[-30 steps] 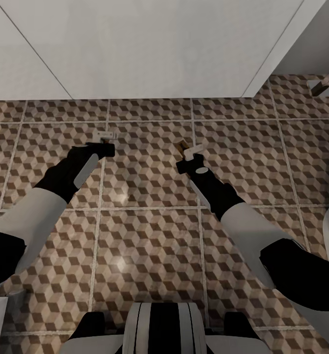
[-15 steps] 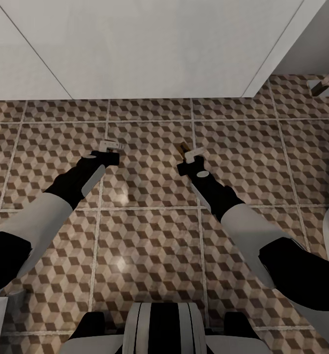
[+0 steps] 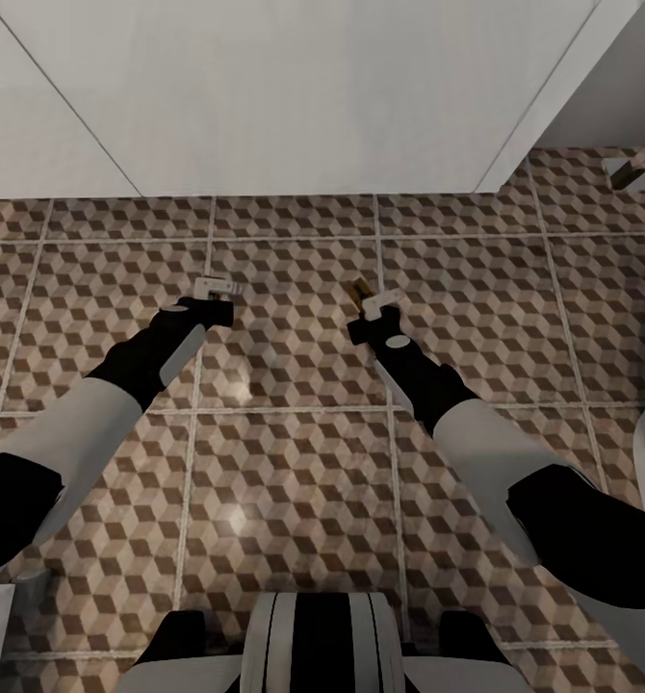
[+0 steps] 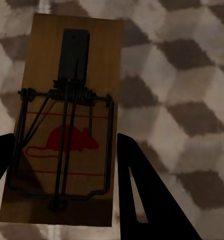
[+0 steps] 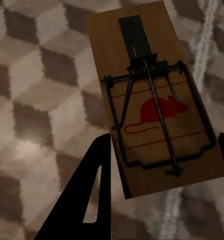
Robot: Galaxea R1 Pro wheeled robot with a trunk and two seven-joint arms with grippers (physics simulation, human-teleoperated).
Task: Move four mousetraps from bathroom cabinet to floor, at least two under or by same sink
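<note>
Mousetraps (image 4: 66, 125) (image 5: 152, 100) in both end effectors above bathroom floor (image 3: 294, 462).

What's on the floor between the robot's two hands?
Nothing but bare patterned floor tiles. In the head view, the left gripper and the right gripper each hold a mousetrap, and the stretch between them has nothing lying on it.

A rendered home bathroom: the bathroom floor (image 3: 294, 481) is laid in large square tiles printed with brown, beige and white cubes, and a boxy white unit (image 3: 294, 96) stands at its far edge.
</note>
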